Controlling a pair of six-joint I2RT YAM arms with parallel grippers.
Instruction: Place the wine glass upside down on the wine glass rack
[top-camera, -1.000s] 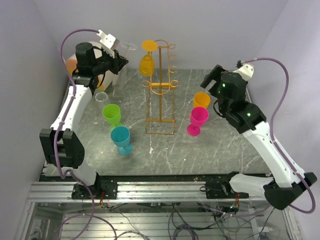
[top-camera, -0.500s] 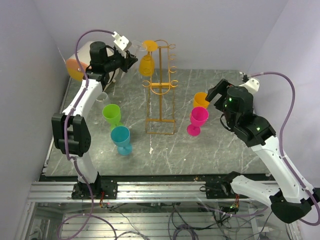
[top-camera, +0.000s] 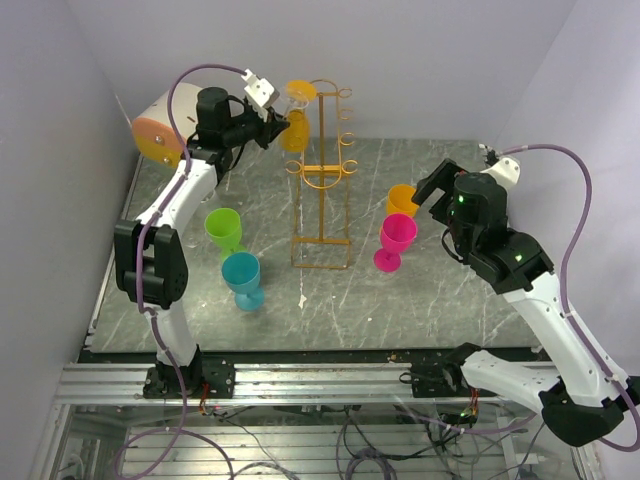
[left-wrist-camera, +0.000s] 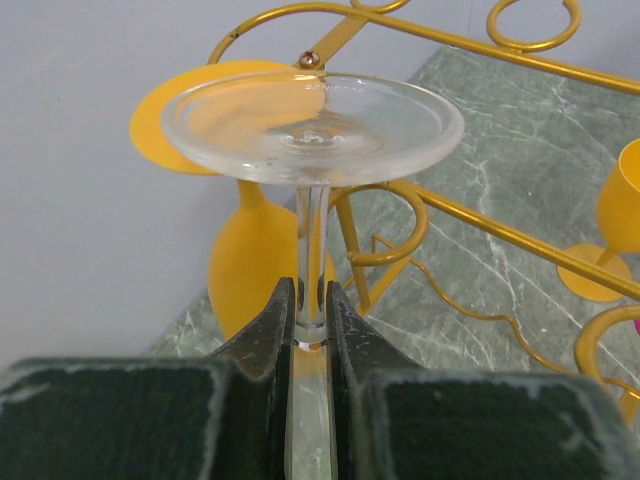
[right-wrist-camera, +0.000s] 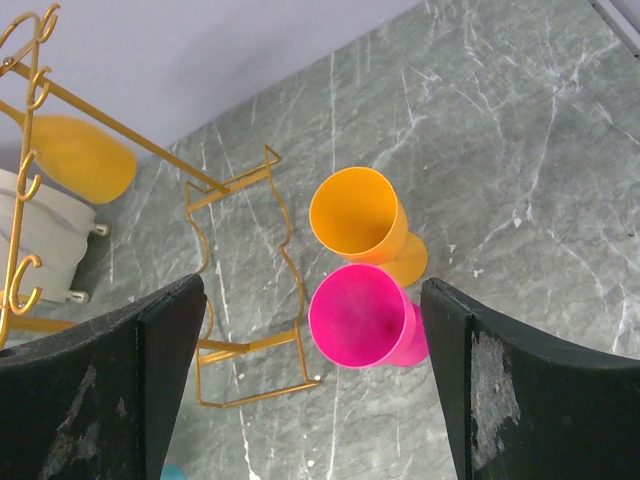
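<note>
The left hand (left-wrist-camera: 312, 310) grasps the thin stem of the clear wine glass (left-wrist-camera: 312, 125), foot up, close to the top loops of the tall orange-yellow wire wine glass rack (left-wrist-camera: 500, 232), while the right hand (right-wrist-camera: 312, 330) hangs released, fingers wide apart, above a pink plastic goblet (right-wrist-camera: 358, 318) on the grey marble bench (right-wrist-camera: 520, 150).

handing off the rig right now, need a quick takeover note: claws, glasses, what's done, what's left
Left claw: shut on the stem of the clear wine glass, foot up, at the top of the wine glass rack, not hooked in yet.
Right claw: open, empty, above the pink glass and orange glass standing on the table.
Done: yellow glass hangs inverted on the rack.
Left: slide the clear glass into a loop, release.
</note>
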